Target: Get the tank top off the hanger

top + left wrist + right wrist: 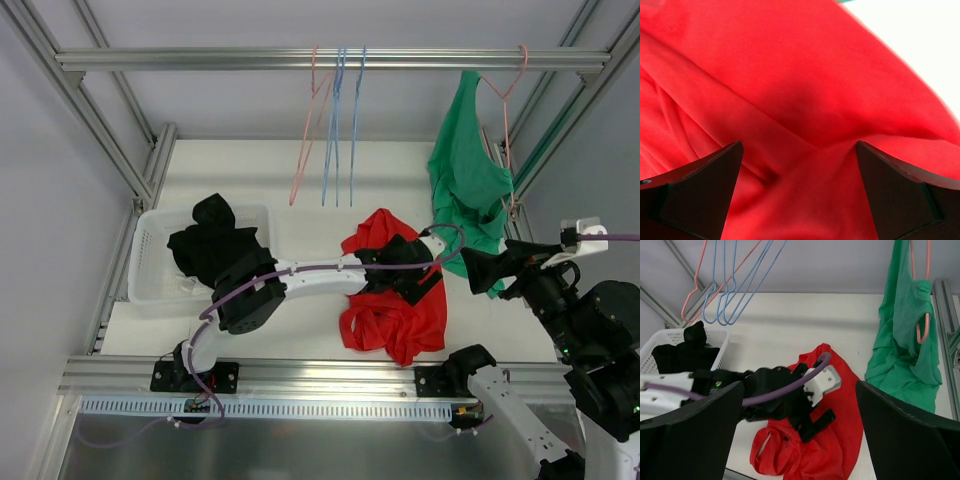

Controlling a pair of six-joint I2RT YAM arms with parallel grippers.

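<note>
A green tank top (465, 170) hangs on a pink hanger (508, 95) from the top rail at the right; both also show in the right wrist view, the tank top (905, 350) and the hanger (922, 325). A red tank top (395, 320) lies crumpled on the table at centre. My left gripper (405, 282) is open, low over the red cloth (790, 90), with cloth between its spread jaws (797, 150). My right gripper (480, 270) is open and empty, held in the air beside the green tank top's lower edge.
A white basket (150, 222) holding black clothes stands at the left of the table. Empty pink and blue hangers (335, 120) hang from the rail (200, 60) at centre. Frame posts flank the table on both sides.
</note>
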